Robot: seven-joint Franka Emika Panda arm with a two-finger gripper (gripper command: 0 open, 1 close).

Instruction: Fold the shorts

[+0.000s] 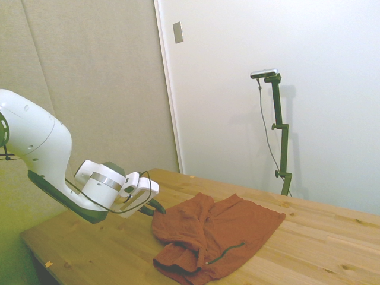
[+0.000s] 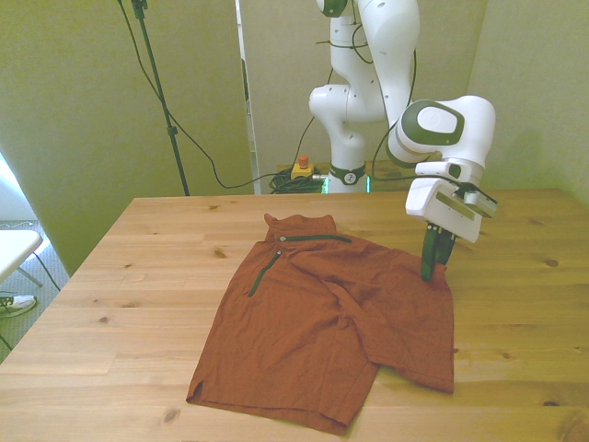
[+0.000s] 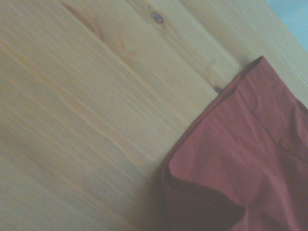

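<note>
The rust-red shorts (image 2: 322, 322) lie spread and rumpled on the wooden table (image 2: 138, 276), with dark green zippers (image 2: 313, 238) near their far edge. My gripper (image 2: 433, 267) points down at the shorts' far corner on the front view's right, and its fingers are pressed together on the fabric edge. In the side view the gripper (image 1: 158, 208) meets the far-left edge of the shorts (image 1: 231, 225), where the cloth bunches up slightly. The wrist view shows that corner of the shorts (image 3: 250, 154) curled up over bare wood.
The arm's base (image 2: 345, 138) stands behind the table's far edge, with cables and a red button (image 2: 301, 164) beside it. Bare wood (image 1: 101, 249) surrounds the shorts on every side. A white object (image 2: 14, 247) sits past the front view's left edge.
</note>
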